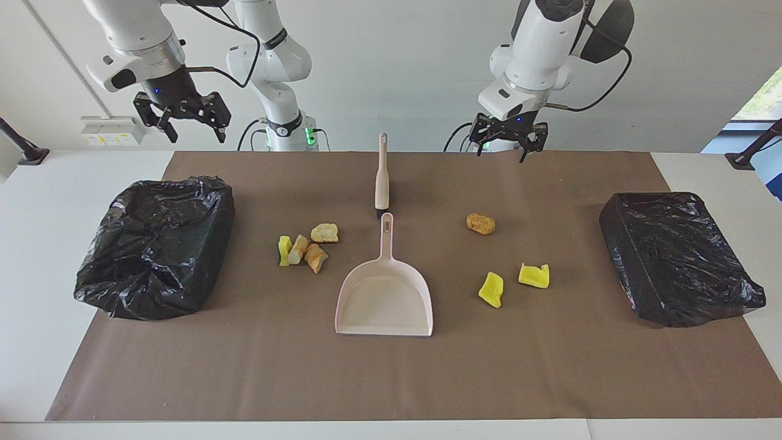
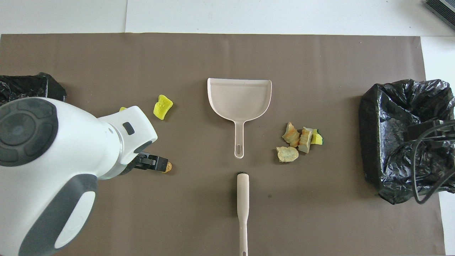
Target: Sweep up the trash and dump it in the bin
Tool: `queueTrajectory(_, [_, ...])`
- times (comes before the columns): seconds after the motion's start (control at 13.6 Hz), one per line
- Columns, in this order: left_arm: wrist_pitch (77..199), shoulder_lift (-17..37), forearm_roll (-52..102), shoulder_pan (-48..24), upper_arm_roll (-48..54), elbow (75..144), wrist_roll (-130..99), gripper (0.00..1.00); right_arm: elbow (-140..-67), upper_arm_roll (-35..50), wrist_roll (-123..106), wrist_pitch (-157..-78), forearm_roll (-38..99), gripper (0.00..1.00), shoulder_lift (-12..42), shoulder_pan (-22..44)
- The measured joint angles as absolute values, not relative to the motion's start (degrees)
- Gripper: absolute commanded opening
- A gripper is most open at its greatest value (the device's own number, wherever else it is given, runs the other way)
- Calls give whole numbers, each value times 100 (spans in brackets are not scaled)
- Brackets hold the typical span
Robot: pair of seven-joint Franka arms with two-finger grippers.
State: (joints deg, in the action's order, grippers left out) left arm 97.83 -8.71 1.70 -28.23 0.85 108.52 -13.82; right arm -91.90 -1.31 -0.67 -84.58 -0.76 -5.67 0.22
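Facing view: left gripper (image 1: 507,144) raised, fingers apart

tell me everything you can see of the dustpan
The dustpan is pale pinkish beige, plastic by the look, a shallow empty scoop with low side walls and a straight open edge turned away from the robots. Its slim handle, with a hanging slot, points at the brush. It lies flat mid-mat, touching nothing else.

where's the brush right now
The brush lies flat mid-table in the facing view, in line with the dustpan and just nearer to the robots, its head almost touching the dustpan's handle; neither tool touches it.
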Motion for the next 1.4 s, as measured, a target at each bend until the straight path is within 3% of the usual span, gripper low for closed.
queueTrajectory(0.66, [11214,-1082,248,-4272,91,12260,-2875,100,-9189,-139,-67,-8292,-82,100,-589,18])
queueTrajectory(0.96, [11932,-665,255,-5105,96,12559,-3832,100,-9310,-131,-67,-8231,-90,100,-724,26])
queueTrajectory(1.4, [13003,-218,255,-6014,99,12969,-5040,100,-9847,-103,425,-9270,-84,100,-341,569])
